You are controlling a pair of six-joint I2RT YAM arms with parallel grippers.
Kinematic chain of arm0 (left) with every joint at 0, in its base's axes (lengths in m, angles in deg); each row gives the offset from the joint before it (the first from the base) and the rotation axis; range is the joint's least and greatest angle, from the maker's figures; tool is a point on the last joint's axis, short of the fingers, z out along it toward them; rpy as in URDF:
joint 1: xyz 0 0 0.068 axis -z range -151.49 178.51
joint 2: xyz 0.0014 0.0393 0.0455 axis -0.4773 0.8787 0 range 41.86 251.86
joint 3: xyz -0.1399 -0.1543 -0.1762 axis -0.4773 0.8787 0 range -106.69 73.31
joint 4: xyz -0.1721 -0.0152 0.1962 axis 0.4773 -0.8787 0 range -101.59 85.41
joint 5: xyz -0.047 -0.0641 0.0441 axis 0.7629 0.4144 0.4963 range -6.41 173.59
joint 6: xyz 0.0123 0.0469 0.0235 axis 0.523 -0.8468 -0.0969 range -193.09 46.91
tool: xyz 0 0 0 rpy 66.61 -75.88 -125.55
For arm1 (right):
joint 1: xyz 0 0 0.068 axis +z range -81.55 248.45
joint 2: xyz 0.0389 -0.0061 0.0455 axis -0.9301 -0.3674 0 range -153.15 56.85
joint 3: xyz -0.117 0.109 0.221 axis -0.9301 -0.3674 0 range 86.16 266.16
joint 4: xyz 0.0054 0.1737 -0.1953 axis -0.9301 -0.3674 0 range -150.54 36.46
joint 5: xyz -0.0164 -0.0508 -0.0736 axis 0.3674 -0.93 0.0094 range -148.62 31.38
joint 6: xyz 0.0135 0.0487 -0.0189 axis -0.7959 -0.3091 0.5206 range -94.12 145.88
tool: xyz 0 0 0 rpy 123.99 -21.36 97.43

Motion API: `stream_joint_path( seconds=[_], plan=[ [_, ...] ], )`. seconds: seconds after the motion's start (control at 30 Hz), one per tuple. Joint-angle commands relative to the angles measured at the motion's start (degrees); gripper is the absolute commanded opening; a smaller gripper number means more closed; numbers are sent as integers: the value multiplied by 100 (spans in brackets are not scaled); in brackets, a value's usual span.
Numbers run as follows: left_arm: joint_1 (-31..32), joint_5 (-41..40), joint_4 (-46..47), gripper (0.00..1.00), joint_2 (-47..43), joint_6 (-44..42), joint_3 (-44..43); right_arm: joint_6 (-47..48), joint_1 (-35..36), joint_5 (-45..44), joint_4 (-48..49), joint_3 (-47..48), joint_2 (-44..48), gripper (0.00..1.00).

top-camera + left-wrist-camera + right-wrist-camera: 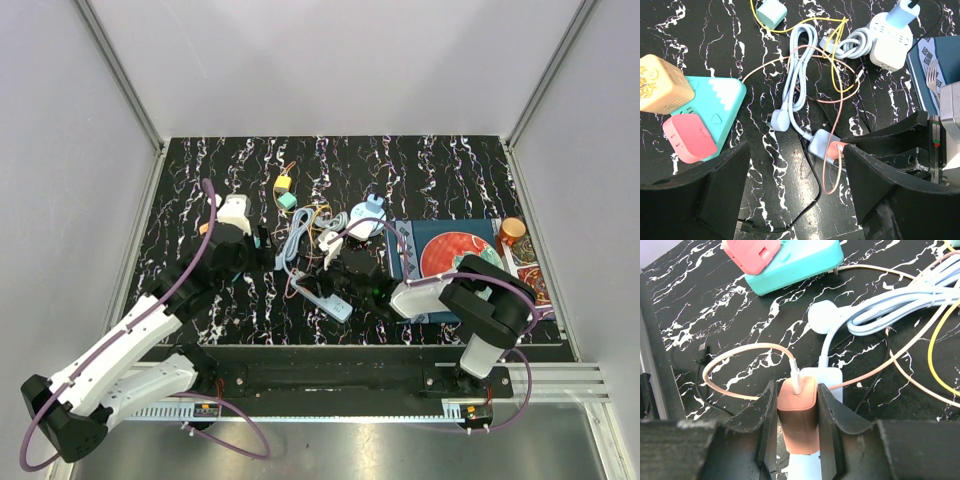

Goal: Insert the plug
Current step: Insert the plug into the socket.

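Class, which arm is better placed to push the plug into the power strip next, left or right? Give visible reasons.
Right. The right fingers are shut on the orange charger plug, which is above the pale power strip. The left fingers stand open, empty, and apart from it.

Bright even light, soft shadows

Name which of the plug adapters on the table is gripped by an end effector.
The salmon-orange adapter, clamped in the right end effector. The pink adapter sits on the teal strip; the cream cube and mint cube are ungripped.
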Motion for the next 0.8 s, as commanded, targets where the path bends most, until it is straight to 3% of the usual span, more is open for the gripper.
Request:
stream_joint_path(
  seconds=[0.0,0.43,0.6,0.77],
  plan=[
    [-29,-11,287,77,-324,-140,177,461,5,-516,-926,283,-245,0],
    [76,1666,1807,78,-1212,-219,994,216,-65,-471,-3053,749,1267,0],
    [708,1624,2273,77,-1142,-227,1188,-188,-249,-683,-4001,1100,1645,0],
    [1324,1202,2555,76,-783,-228,1267,-101,-355,-604,-3863,908,1629,0]
  ],
)
